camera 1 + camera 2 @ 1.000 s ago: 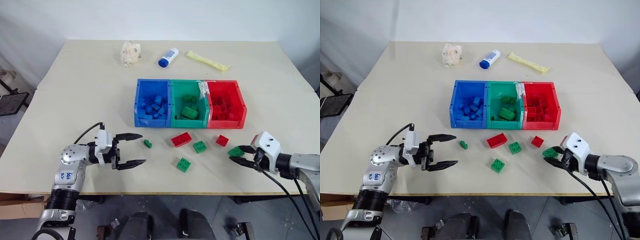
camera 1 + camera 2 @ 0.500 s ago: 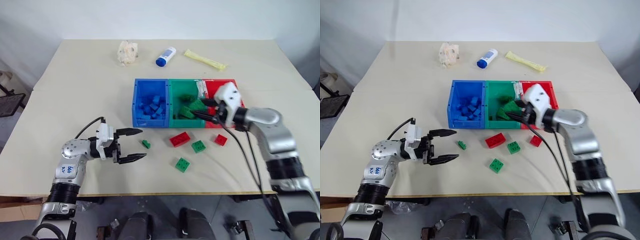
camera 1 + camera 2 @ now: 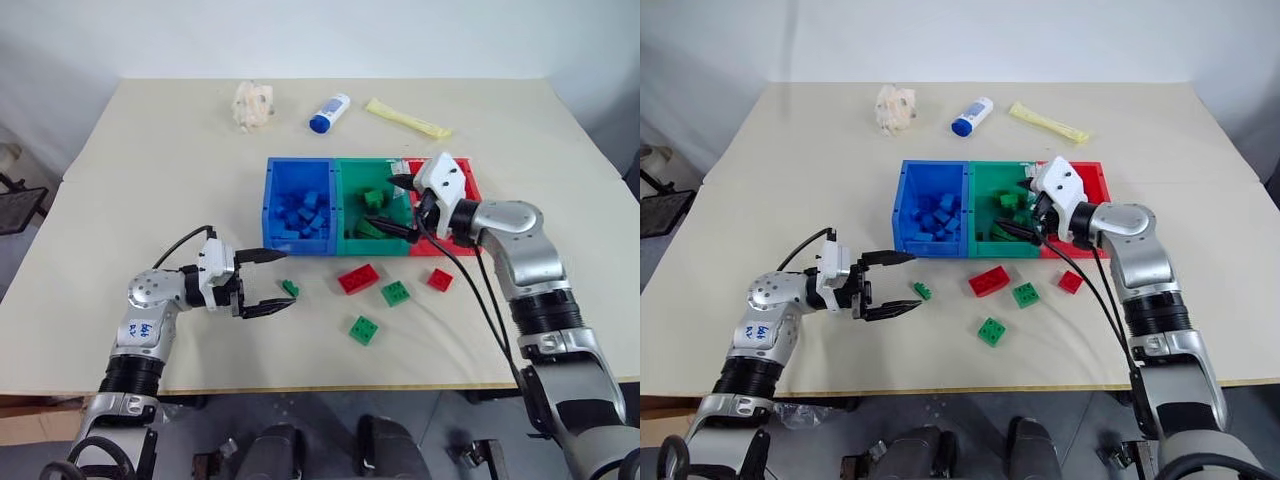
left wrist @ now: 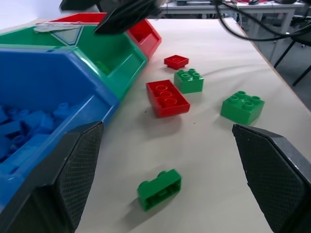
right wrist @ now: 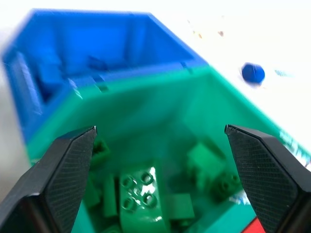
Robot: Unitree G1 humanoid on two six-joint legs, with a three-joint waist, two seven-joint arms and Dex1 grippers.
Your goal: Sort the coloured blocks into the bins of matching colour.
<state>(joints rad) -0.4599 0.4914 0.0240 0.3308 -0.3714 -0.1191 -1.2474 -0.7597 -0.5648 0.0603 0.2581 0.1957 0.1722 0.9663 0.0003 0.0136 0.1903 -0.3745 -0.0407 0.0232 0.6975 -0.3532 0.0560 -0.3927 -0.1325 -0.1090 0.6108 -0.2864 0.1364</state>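
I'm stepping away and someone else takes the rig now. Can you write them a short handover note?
Right gripper: open, empty, over the green bin.
Left gripper: open, empty, beside the small green brick.
Done: blue bin, green bin and red bin each hold matching bricks.
Left on the table: three green bricks, including and, and two red bricks.

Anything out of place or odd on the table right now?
Nothing spilled or damaged. Three items unrelated to sorting lie at the table's far side: a crumpled wad, a white-and-blue bottle on its side, and a yellow packet. White tape patches the green-red bin rim.
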